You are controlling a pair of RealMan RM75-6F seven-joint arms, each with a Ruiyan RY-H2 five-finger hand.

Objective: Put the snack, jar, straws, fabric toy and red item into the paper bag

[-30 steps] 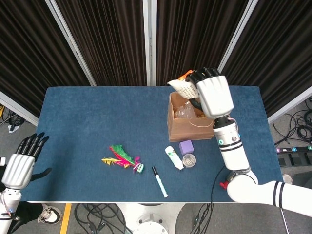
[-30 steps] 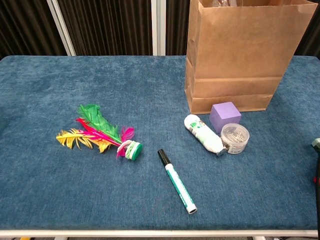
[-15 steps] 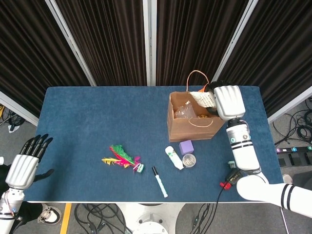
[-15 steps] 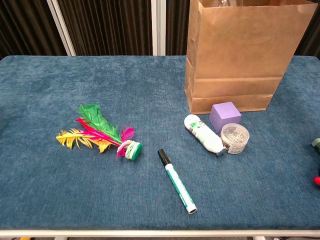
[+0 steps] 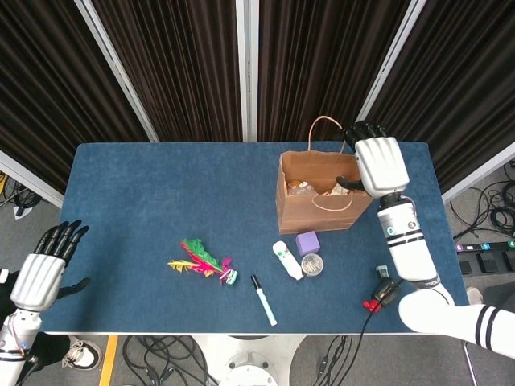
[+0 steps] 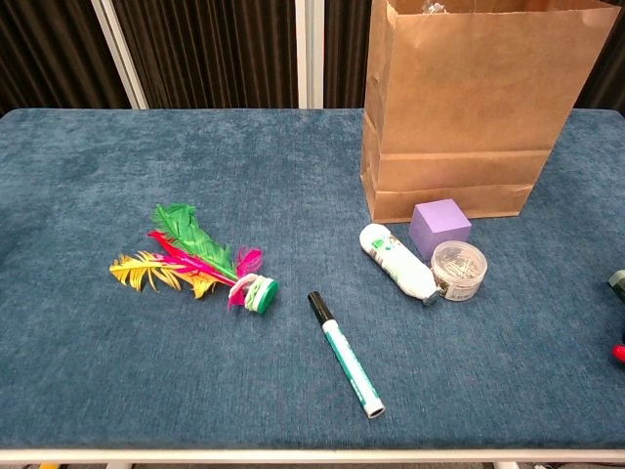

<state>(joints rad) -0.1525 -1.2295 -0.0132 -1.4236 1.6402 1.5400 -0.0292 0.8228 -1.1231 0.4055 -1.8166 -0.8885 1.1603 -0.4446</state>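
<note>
my right hand [image 5: 379, 163] hovers over the far right edge of the paper bag [image 5: 315, 205], fingers curled downward; i cannot tell whether it holds anything. my left hand [image 5: 44, 267] hangs off the bench's [image 5: 161, 201] near left corner, fingers spread, holding nothing. several things lie inside the bag, too jumbled to tell apart.
</note>
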